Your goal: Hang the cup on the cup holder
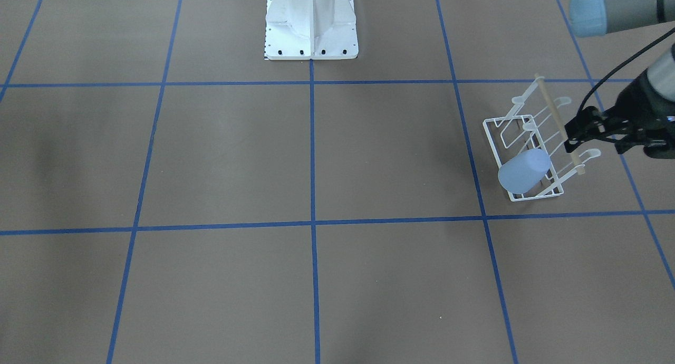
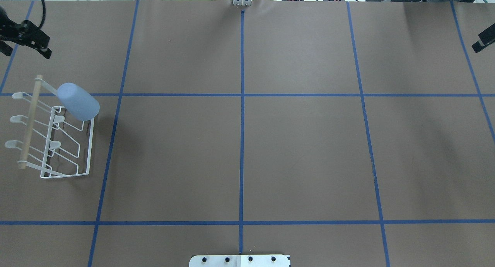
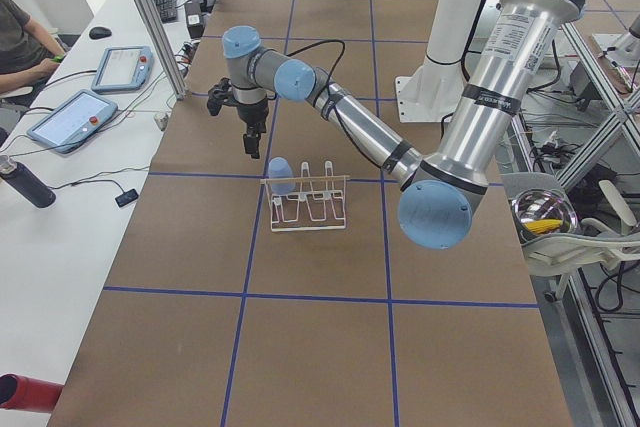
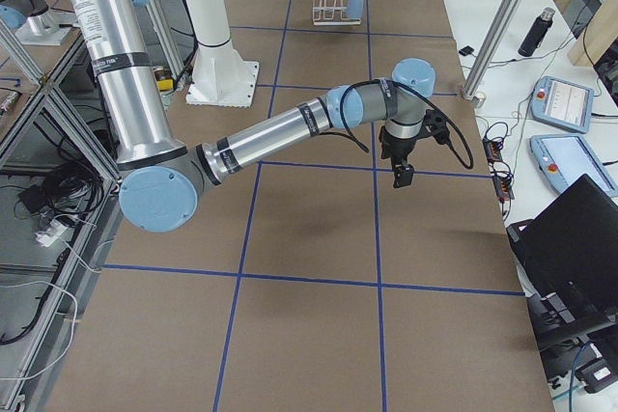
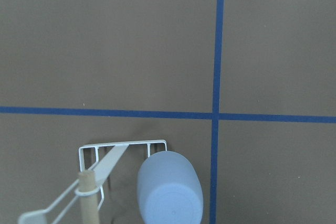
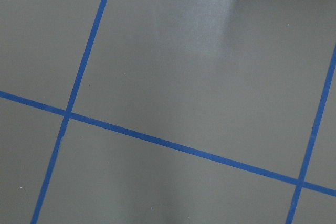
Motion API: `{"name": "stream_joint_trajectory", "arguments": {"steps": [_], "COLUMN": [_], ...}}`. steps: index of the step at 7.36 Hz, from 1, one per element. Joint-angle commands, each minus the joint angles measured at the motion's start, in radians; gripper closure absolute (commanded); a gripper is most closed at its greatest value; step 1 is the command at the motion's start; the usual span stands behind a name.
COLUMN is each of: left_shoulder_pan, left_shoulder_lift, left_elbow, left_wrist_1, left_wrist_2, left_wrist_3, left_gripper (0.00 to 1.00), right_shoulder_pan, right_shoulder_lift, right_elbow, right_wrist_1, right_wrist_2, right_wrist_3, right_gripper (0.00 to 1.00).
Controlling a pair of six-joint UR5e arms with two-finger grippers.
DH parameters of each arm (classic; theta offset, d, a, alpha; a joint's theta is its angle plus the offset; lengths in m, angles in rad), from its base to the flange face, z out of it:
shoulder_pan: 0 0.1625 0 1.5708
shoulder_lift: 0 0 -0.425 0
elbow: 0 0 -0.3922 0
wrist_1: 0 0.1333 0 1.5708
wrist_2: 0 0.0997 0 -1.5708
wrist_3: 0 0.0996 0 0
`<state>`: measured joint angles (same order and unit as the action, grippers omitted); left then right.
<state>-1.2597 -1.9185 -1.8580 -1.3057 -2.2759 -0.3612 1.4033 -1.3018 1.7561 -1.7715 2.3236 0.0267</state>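
The light-blue cup (image 2: 77, 100) hangs tilted, mouth down, on an end prong of the white wire cup holder (image 2: 91, 143), which stands at the table's far left. A wooden dowel (image 2: 30, 120) runs along the holder's top. My left gripper (image 2: 45, 46) hovers beyond the rack, apart from the cup, open and empty. In the front view this gripper (image 1: 569, 134) sits beside the cup holder (image 1: 493, 137) and the cup (image 1: 522, 171). The left wrist view looks down on the cup (image 5: 169, 192). Only a finger of my right gripper (image 2: 481, 42) shows at the right edge.
The robot's white pedestal base (image 1: 311, 26) stands at the table's near middle edge. Blue tape lines divide the brown table top (image 2: 301, 151) into squares. A side table with tablets (image 3: 70, 117) and a seated person lies beyond the far edge.
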Motion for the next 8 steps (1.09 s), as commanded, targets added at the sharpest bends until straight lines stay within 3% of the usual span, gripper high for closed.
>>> {"name": "stream_joint_trajectory", "arguments": {"steps": [1, 3, 6, 8], "left_shoulder_pan": [-0.146, -0.245, -0.251, -0.25], "left_shoulder_lift": [0.029, 0.085, 0.137, 0.218], "left_elbow": [0.084, 0.179, 0.195, 0.194], "left_wrist_1": [-0.006, -0.027, -0.04, -0.233], "left_wrist_2": [-0.008, -0.013, -0.051, -0.123], "left_wrist_3": [0.259, 0.444, 0.403, 0.336], "left_gripper": [0.02, 0.02, 0.02, 0.02], "right_shoulder_pan": [0.045, 0.062, 0.092, 0.092], "right_shoulder_lift": [0.001, -0.013, -0.167, -0.229], "right_elbow": [-0.009, -0.009, 0.057, 0.11], "right_wrist_1": [-0.04, -0.054, -0.081, -0.095], "right_wrist_2": [-0.016, -0.016, -0.009, -0.02], "right_wrist_3": [-0.02, -0.027, -0.082, -0.091], "right_gripper": [0.0, 0.0, 0.0, 0.0]}}
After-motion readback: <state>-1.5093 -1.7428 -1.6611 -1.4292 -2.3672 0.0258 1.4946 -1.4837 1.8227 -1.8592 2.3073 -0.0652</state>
